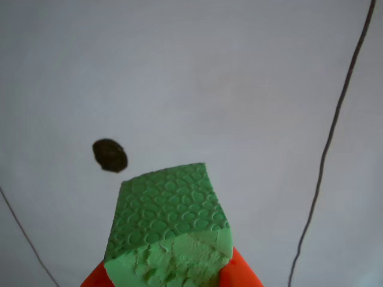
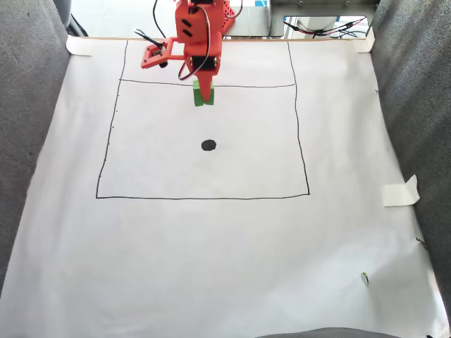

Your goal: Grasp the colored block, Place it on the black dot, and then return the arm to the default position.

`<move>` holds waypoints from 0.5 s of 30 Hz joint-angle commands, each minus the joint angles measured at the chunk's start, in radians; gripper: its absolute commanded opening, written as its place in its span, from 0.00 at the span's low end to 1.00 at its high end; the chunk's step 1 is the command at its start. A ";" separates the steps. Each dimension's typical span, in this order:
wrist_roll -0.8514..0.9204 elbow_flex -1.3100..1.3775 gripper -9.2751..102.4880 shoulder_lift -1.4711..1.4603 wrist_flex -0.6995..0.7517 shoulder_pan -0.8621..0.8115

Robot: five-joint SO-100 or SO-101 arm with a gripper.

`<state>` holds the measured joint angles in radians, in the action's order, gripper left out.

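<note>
My orange gripper (image 1: pixel 170 274) is shut on the colored block (image 1: pixel 167 221), a bright green foam cube with its pebbled face up and a torn face toward the camera. An orange finger (image 1: pixel 242 272) shows at each lower side of it. The black dot (image 1: pixel 110 155) lies on the white paper just beyond the cube's upper left corner. In the fixed view the orange arm (image 2: pixel 199 32) reaches down from the top edge, with the gripper (image 2: pixel 204 91) holding the block (image 2: pixel 198 98) at the drawn square's top line. There the black dot (image 2: pixel 208 145) lies below it, a short way apart.
White paper (image 2: pixel 225 246) covers the table, with a thin drawn square (image 2: pixel 308 169) around the dot. Grey fabric walls (image 2: pixel 416 105) flank both sides. A folded piece of tape (image 2: pixel 400 191) sits at the right edge. Cables and the arm's base crowd the top.
</note>
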<state>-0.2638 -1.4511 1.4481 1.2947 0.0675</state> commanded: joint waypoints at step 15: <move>-0.101 0.577 0.08 -0.270 0.325 -0.003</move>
<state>-0.3405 -0.9741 1.1842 1.5907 0.0844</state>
